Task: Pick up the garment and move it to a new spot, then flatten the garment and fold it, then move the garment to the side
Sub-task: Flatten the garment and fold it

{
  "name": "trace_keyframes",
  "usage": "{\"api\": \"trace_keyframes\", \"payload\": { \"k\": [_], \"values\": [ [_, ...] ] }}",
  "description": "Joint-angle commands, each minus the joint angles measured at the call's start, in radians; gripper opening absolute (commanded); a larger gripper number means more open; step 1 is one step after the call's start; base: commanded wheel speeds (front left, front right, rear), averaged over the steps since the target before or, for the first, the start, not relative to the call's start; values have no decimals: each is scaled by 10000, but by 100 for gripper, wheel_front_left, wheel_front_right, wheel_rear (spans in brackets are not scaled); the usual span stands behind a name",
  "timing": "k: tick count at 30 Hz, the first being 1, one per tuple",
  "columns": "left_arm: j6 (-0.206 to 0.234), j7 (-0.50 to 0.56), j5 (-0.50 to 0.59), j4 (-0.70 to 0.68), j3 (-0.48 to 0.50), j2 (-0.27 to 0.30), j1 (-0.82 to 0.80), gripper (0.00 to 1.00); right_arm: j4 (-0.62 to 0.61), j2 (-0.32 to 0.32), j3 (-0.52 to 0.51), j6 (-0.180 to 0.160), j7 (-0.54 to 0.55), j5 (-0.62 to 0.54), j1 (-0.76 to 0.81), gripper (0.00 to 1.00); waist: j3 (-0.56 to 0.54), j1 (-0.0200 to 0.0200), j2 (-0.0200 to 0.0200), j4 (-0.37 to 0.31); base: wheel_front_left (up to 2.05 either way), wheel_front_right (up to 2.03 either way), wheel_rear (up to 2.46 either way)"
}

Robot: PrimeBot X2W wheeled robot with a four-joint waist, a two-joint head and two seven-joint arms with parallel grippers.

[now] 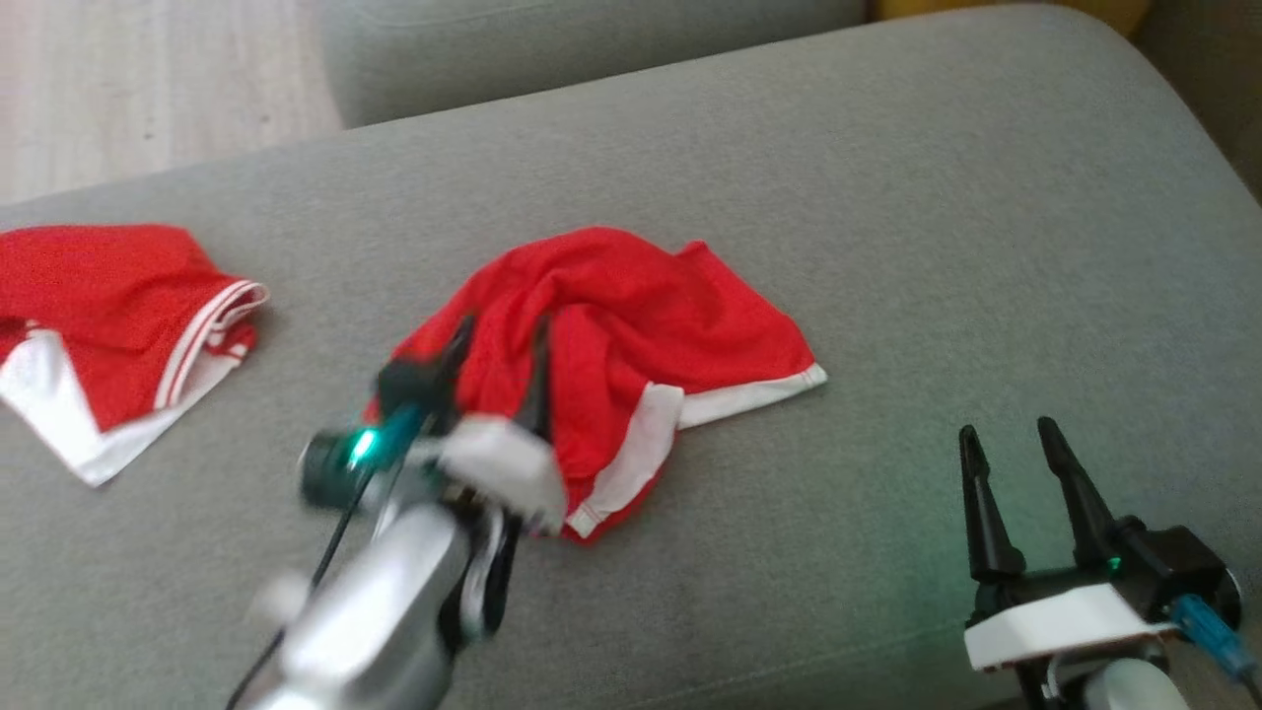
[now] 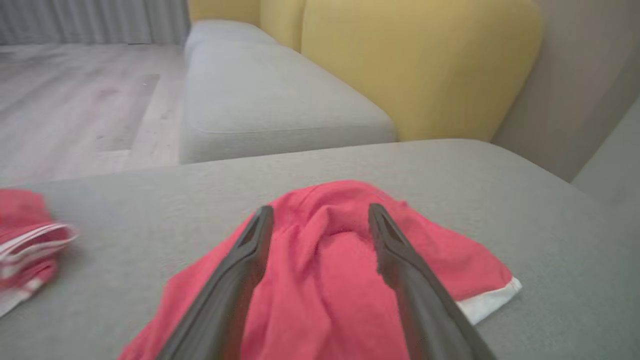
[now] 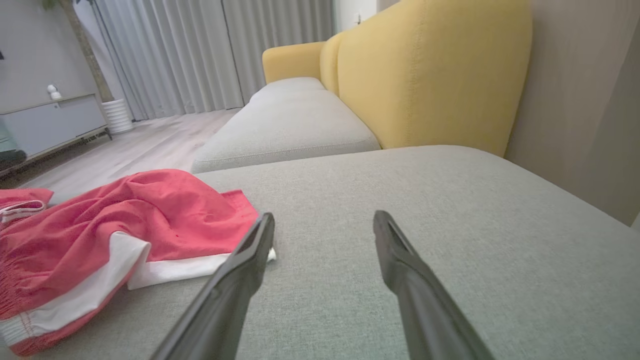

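Grey cushion (image 1: 986, 197) bearing red garment (image 1: 670, 316), yellow backrest (image 3: 435, 75), seemingly wooden floor (image 1: 148, 79)

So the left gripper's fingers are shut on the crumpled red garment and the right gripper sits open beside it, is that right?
No: the left wrist view shows the left gripper, fingers open over the crumpled red garment, not shut on it. The right gripper does sit open beside it.

jaws: spread apart | red garment (image 2: 325, 270): crumpled, seen between them | grey cushion (image 2: 550, 225): beneath
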Motion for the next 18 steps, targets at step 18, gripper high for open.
{"api": "trace_keyframes", "payload": {
  "k": [18],
  "values": [
    [-1290, -121, 2332, -3229, 3915, 1015, 4798, 100, -263, -429, 118, -7, -94, -247, -135, 100, -713, 0, 0, 1570, 0, 0, 0]
  ]
}}
